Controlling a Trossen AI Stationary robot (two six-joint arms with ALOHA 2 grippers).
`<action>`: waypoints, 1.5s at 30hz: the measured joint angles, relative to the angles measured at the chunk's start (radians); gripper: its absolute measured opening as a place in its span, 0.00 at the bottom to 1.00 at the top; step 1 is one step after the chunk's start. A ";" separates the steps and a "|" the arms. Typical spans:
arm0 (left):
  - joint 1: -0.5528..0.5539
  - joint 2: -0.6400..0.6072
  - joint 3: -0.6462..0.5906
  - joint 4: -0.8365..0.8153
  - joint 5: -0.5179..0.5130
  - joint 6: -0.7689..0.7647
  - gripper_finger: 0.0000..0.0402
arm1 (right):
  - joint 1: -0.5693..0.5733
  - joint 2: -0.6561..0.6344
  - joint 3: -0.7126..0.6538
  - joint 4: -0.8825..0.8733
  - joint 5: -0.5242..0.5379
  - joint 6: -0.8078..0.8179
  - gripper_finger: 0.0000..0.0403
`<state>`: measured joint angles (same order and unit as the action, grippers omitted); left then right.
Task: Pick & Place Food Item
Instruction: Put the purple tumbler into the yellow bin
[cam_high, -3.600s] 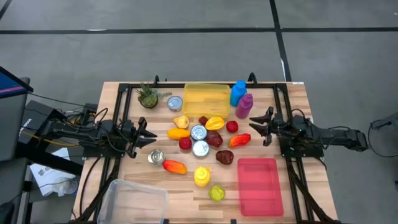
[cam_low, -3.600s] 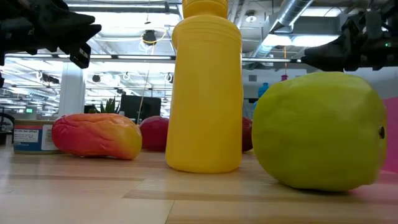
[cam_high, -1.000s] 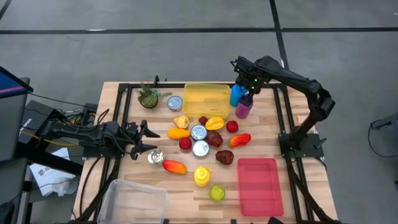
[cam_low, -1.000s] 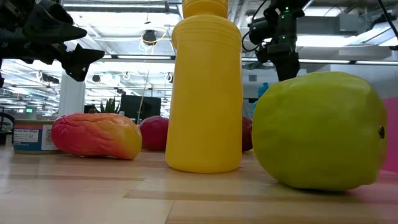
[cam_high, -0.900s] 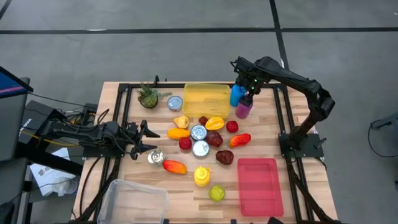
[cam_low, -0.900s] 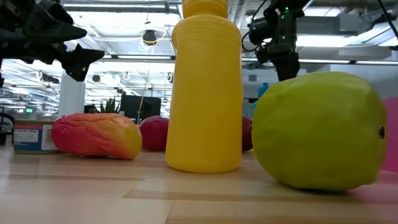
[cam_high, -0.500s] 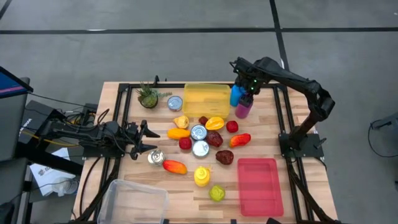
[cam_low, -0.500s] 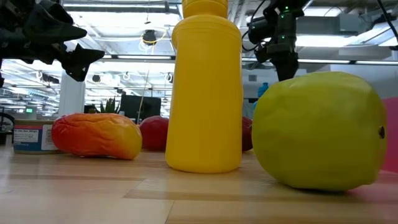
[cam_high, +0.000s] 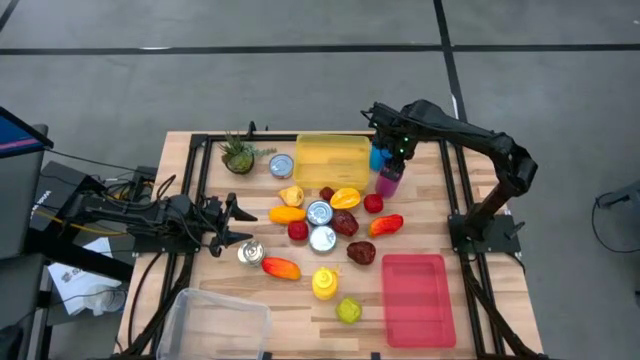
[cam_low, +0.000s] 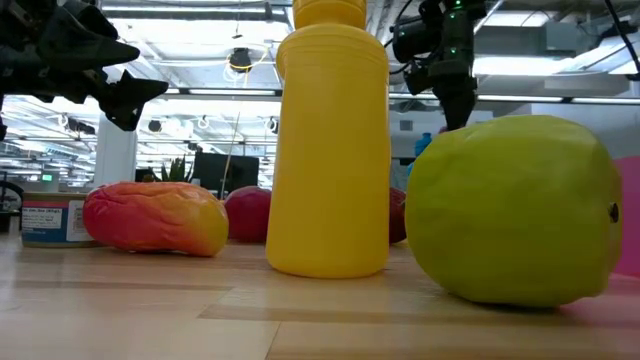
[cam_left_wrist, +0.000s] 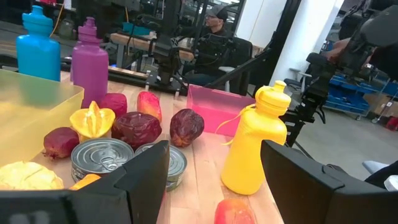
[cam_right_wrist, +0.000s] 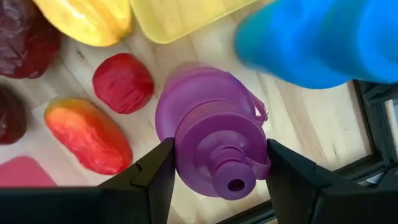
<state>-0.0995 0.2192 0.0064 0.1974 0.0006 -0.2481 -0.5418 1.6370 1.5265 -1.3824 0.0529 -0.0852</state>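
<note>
With its fingers closed on the upright purple bottle (cam_right_wrist: 214, 140) at the table's far right, the right gripper (cam_right_wrist: 217, 171) could knock the nearby blue bottle (cam_right_wrist: 317, 37) (left gripper (cam_high: 228, 222) idles open).

Bottle (cam_high: 388, 178) beside bin (cam_high: 331, 160)

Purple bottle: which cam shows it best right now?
Right wrist view: the purple bottle fills the frame between the right gripper fingers. The high view shows it small under the arm, the left wrist view upright and far off; the low view hides it.
</note>
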 joint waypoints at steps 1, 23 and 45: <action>0.000 0.000 0.000 0.000 0.000 0.000 0.61 | 0.006 -0.002 0.000 -0.006 -0.002 0.004 0.48; 0.000 0.000 0.000 -0.019 0.000 0.004 0.61 | 0.162 -0.056 0.182 -0.188 0.113 0.116 0.48; 0.000 0.000 0.000 -0.019 0.000 0.004 0.61 | 0.279 0.018 0.356 -0.021 0.165 0.038 0.48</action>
<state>-0.0994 0.2188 0.0065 0.1783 0.0006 -0.2443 -0.2632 1.6554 1.8824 -1.4031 0.2183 -0.0472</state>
